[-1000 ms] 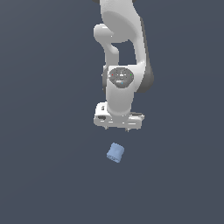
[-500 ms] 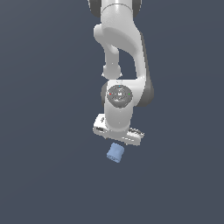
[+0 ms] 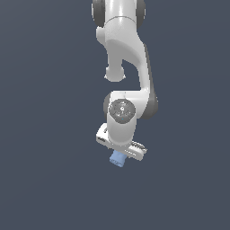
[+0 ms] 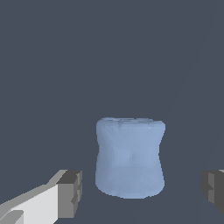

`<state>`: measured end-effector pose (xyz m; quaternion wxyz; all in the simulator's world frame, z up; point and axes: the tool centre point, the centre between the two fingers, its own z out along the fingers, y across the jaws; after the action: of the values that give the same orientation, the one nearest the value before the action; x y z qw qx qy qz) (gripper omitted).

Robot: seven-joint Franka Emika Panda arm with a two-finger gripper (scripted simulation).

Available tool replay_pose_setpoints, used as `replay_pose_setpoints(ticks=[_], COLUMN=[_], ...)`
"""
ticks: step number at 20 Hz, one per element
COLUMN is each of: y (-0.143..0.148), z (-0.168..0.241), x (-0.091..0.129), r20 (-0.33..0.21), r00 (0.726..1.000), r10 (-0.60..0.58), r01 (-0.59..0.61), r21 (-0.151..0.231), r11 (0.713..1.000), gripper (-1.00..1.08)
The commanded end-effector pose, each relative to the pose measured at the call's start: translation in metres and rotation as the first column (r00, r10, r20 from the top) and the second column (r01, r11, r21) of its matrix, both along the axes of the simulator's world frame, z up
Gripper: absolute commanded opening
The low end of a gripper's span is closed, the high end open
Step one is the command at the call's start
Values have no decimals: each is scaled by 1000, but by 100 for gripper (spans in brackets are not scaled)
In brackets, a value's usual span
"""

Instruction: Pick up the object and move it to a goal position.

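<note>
Now my hand (image 3: 120,155) has dropped from well above the object (image 4: 130,157) to right over it on the surface (image 3: 49,179), fingers (image 4: 70,192) spread apart on either side of it, so closing looks like the next step.

Item: object (image 3: 118,158). Position: directly under the claw (image 3: 121,155), partly covered by the claw body in the exterior view. In the wrist view the object (image 4: 130,156) lies between the two fingertips (image 4: 71,193), apart from each, a gap on both sides. Arm rises above the claw.
</note>
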<state>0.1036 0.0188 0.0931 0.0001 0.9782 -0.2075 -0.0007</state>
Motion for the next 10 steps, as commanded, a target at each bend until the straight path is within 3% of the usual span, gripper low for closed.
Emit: replay_pose_setpoints(ticks=[1, 10], y=[0, 0], z=[-2, -13], x=[3, 3], r20=[1, 1], r00=[1000, 1000], r10=[-15, -17], r01=[15, 17], r21=[0, 0], r11=[1000, 1000], gripper=[100, 100])
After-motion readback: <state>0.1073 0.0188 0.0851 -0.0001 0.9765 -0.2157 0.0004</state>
